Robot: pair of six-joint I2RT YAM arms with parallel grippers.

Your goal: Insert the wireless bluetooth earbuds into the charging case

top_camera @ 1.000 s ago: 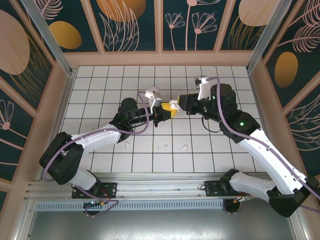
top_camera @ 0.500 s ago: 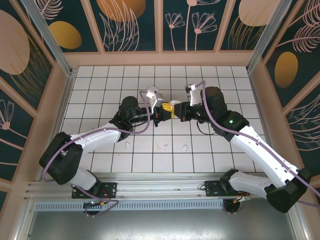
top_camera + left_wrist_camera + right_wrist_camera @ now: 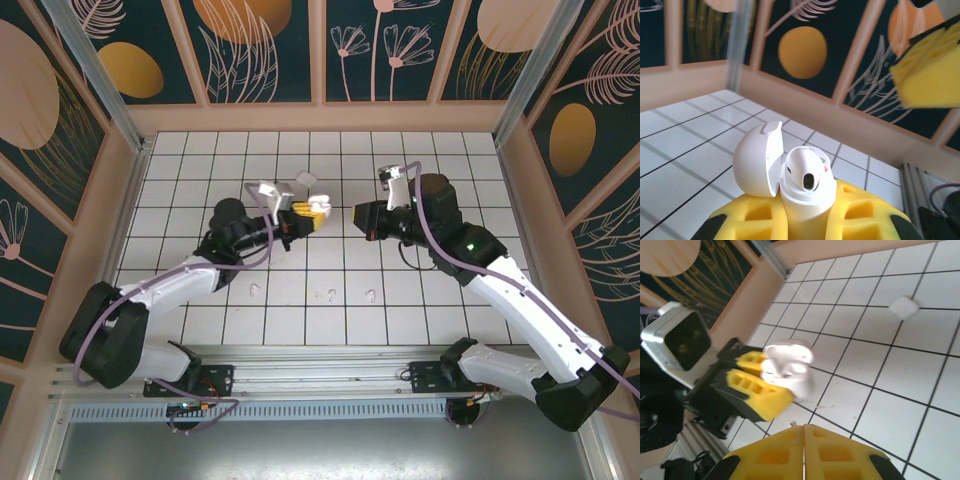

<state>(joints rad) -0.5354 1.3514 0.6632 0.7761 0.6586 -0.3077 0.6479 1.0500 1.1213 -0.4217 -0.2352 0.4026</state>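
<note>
White tiled desk (image 3: 440, 300) inside a box of dark blue walls (image 3: 270, 50) with painted flowers and leaves.

Left tool (image 3: 306, 214) shut tight on the charging case (image 3: 805, 185), with yellow fingers (image 3: 760, 220) on both sides of its lower half, holding it up off the tiles. Case upright, round lid (image 3: 757, 162) flipped open to one side. Inside the open top, a white rounded piece with a dark hole. Cannot tell for sure: a bud, or just part of the case.

Right tool (image 3: 804, 447) closed all the way, two yellow fingers pressed flat together with nothing between them. Pointed at the case across a small gap, near but not touching.

Three of the earbuds (image 3: 331, 294) down on the desk, tiny and white, in a loose row on the tiles close to the arm bases. Well apart from both tools and from the case.

One more small white lump (image 3: 903, 306) on the tiles past the left tool, farther back on the desk.
</note>
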